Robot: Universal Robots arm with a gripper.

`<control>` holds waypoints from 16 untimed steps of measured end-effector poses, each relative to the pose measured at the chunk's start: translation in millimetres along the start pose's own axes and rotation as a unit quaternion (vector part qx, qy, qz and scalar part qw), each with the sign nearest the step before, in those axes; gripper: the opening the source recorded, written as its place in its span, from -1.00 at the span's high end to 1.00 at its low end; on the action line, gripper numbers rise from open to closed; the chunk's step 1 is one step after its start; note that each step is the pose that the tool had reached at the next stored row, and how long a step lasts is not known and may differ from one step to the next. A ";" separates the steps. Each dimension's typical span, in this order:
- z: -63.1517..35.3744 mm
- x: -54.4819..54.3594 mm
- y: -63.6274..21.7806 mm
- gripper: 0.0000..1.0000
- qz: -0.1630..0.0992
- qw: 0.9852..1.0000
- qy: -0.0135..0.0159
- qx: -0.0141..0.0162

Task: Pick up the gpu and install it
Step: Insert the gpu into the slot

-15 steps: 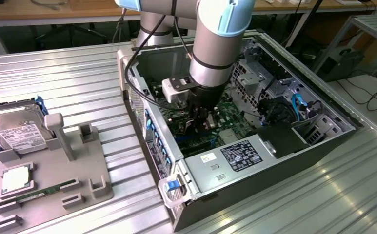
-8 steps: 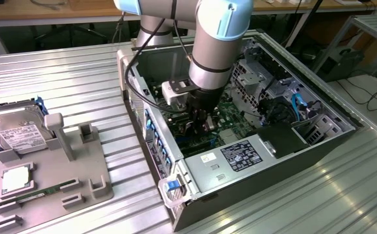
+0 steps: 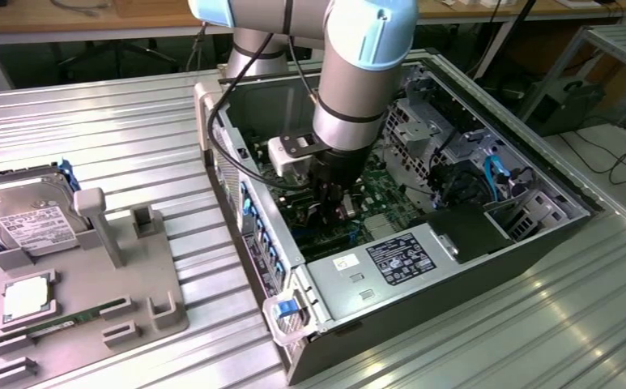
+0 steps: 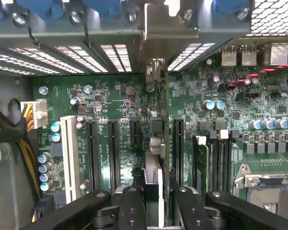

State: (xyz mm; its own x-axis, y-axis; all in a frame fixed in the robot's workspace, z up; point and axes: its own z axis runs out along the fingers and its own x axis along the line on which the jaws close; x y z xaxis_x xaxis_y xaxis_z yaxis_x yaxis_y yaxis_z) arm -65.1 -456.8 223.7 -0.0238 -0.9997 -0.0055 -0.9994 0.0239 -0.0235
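Gripper (image 4: 153, 201) clamped on gpu (image 4: 153, 158), edge-on above motherboard (image 4: 120, 110) slots

An open computer case (image 3: 324, 316) lies on a ribbed metal table (image 3: 108, 113). Inside: green motherboard (image 4: 115, 96), one white expansion slot (image 4: 70, 153), empty CPU socket (image 4: 273, 182). At the exterior view's left, a grey fixture tray (image 3: 96, 300) carries a hard drive (image 3: 27, 219) and a memory stick (image 3: 64, 322).
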 end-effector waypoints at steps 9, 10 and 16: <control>4.0 -0.9 -0.2 0.43 0.000 1.000 -0.004 0.002; 1.4 -0.4 0.0 0.43 0.000 1.000 -0.002 0.001; -31.2 -0.5 -0.7 0.30 0.000 1.000 -0.001 0.001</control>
State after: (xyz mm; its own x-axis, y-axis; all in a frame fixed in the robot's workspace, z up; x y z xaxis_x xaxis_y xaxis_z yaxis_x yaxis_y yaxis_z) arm -65.1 -456.4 254.9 -0.0238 -0.9997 -0.0083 -0.9994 0.0240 -0.0260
